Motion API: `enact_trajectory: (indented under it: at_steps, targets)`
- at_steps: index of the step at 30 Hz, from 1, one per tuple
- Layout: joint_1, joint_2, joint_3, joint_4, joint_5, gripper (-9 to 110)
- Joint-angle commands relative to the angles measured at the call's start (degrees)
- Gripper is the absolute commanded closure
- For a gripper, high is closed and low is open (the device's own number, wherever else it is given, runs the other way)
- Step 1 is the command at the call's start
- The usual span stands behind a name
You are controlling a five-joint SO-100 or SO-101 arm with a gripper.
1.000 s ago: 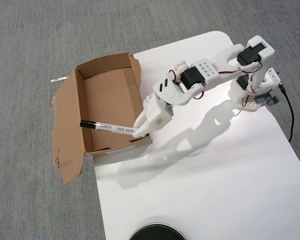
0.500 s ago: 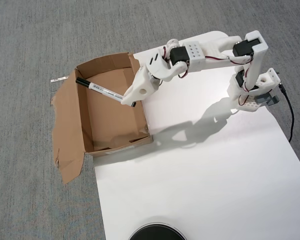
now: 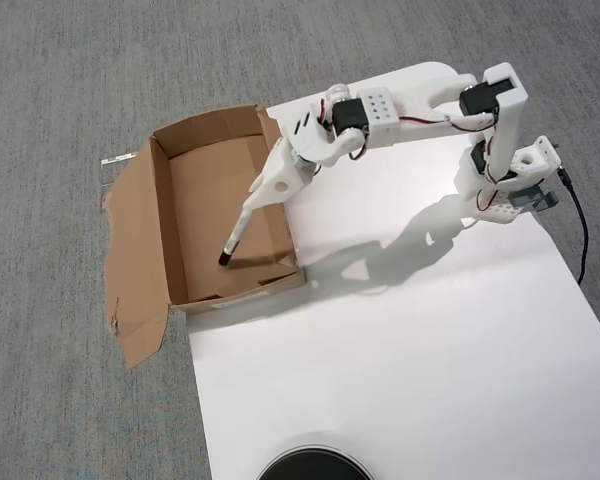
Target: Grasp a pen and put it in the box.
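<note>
A: How much room is there around the box [image 3: 180,215]?
B: It sits left of centre, on the white table's [image 3: 410,340] upper-left corner; the table lies open below and right of it, grey carpet [image 3: 50,80] above and left. One flap lies flat toward the lower left. A round black object [image 3: 310,466] shows at the bottom edge, well apart.
A: And the arm?
B: Stretched leftward from its base [image 3: 505,190] at upper right, wrist over the box's right wall.
A: The gripper [image 3: 265,195]?
B: Opening around the pen [image 3: 235,235], which slants down, black cap low inside the box.
</note>
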Motion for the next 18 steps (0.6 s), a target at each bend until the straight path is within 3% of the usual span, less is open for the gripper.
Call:
enact_trajectory:
  at_steps: [1,18]
  targets:
    - [0.4,0.44,-0.48,-0.09,-0.04,84]
    - [-1.19,1.67,-0.48,0.09,-0.75,84]
